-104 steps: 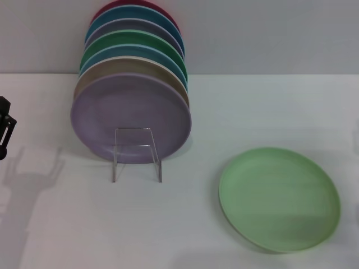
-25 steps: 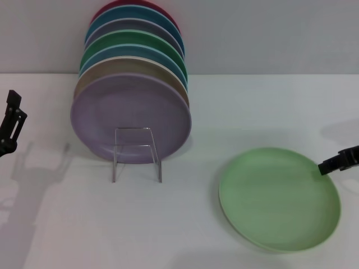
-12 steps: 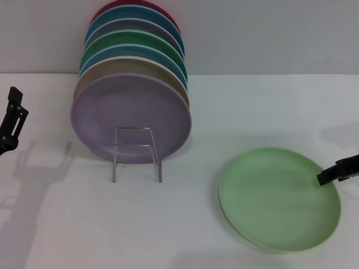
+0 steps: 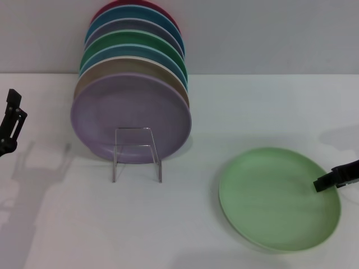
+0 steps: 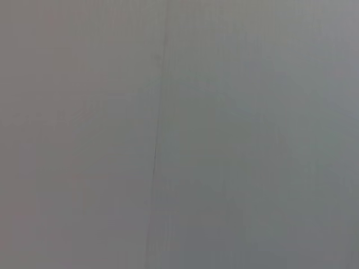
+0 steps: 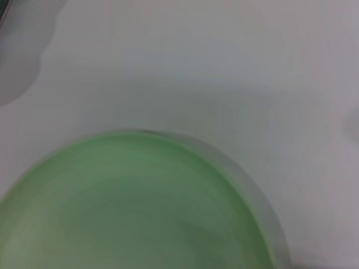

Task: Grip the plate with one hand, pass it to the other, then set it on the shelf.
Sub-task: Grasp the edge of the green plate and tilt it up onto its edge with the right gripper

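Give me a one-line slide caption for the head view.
Right tool reaches the light green plate's rim; left tool waits beside the loaded plate rack.

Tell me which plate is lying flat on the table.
The light green plate, by itself at the right with the right gripper at its rim. All the others stand on edge in the rack, lilac plate in front.

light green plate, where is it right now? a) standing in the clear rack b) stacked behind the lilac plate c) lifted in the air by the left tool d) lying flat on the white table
d: the light green plate lies flat on the white table, with the right tool at its right rim.
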Available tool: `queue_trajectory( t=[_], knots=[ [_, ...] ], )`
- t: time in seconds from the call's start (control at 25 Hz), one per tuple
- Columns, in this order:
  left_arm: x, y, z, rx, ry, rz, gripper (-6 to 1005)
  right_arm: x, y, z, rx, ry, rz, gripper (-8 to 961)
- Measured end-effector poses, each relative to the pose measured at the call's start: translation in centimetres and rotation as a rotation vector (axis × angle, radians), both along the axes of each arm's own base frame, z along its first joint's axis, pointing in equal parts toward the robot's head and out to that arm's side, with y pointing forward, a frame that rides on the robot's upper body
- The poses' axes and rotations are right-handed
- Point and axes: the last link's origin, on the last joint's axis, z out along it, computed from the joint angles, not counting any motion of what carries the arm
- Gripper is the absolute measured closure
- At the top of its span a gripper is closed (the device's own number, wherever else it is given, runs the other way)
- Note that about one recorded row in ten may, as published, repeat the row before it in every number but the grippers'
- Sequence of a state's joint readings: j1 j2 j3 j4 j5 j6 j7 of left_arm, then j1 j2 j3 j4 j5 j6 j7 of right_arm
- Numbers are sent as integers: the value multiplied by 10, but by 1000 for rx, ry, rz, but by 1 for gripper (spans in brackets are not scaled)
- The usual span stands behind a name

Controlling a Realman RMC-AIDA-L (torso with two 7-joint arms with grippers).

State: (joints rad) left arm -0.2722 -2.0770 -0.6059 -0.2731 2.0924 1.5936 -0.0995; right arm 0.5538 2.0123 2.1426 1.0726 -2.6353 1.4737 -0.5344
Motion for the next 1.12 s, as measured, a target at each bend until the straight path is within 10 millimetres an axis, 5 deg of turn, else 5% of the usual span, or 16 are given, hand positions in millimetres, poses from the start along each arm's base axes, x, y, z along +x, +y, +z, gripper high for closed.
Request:
queue_trajectory(
  t=[0.56, 0.68, 1.12],
  knots=[
    [-1, -1, 1, 2, 1, 0, 157, 0, -3, -7, -18, 2, -1, 499],
    [-1, -1, 1, 3, 1, 0, 157, 1, -3, -6, -21, -10, -5, 701],
    [-1, -2, 1, 6, 0, -3, 157, -3, -3, -9, -38, -36, 33, 874]
  ],
)
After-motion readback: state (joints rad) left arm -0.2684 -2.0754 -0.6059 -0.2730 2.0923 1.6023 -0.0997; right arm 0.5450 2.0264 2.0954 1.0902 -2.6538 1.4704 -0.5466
